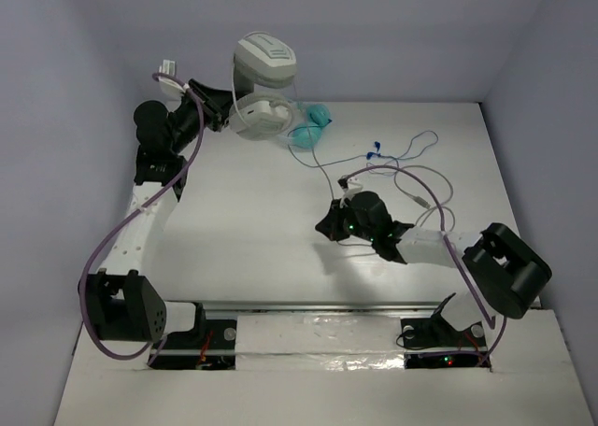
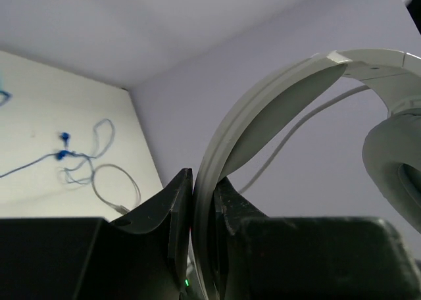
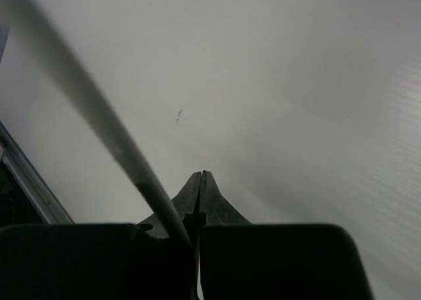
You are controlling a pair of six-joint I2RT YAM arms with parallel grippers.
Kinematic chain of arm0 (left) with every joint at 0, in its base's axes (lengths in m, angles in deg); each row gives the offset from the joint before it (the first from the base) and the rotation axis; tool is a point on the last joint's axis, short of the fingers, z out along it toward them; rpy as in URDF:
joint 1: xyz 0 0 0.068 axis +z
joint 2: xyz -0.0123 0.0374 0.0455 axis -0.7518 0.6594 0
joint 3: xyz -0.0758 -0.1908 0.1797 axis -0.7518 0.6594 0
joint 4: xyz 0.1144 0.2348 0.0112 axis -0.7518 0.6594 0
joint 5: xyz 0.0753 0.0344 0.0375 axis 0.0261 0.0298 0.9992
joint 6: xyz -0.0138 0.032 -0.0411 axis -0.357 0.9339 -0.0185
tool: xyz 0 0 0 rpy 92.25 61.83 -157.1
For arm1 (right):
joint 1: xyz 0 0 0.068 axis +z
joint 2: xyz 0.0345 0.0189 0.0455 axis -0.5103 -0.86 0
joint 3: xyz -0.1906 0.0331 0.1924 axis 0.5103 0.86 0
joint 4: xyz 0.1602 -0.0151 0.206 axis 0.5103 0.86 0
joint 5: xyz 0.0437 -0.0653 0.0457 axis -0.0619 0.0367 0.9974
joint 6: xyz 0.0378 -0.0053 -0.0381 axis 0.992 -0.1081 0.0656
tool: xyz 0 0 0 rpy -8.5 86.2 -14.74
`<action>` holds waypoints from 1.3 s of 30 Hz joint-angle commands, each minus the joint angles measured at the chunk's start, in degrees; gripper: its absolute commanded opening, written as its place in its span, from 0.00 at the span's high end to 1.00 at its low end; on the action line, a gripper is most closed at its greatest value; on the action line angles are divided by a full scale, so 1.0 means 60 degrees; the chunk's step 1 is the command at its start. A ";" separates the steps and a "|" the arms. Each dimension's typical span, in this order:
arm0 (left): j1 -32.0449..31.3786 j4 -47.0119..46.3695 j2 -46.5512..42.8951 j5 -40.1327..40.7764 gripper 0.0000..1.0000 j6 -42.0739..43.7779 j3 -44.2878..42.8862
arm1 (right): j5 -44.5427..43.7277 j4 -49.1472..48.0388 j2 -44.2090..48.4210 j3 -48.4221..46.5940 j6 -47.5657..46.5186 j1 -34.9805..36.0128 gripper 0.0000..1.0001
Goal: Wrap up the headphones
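The white headphones (image 1: 264,85) hang in the air at the back left, headband to the left and ear cups stacked. My left gripper (image 1: 222,104) is shut on the headband (image 2: 263,109), which is pinched between my fingers in the left wrist view (image 2: 202,178). One grey ear cup (image 2: 395,155) shows at the right. The thin pale cable (image 1: 322,169) runs from the headphones down to my right gripper (image 1: 329,225), low over the table's middle. In the right wrist view the jaws (image 3: 200,176) are closed, with the cable (image 3: 99,116) running into their base.
Small teal headphones (image 1: 311,127) lie just behind the white ones. Blue-wired earbuds (image 1: 376,150) and loose loops of pale cable (image 1: 420,197) lie at the back right; they also show in the left wrist view (image 2: 66,156). Walls close off the back and both sides.
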 commanded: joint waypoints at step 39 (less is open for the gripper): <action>-0.2363 0.6707 0.0180 0.8359 1.00 0.7074 -0.1445 | -0.3136 0.8332 0.2805 -0.4726 -0.0435 0.3862 1.00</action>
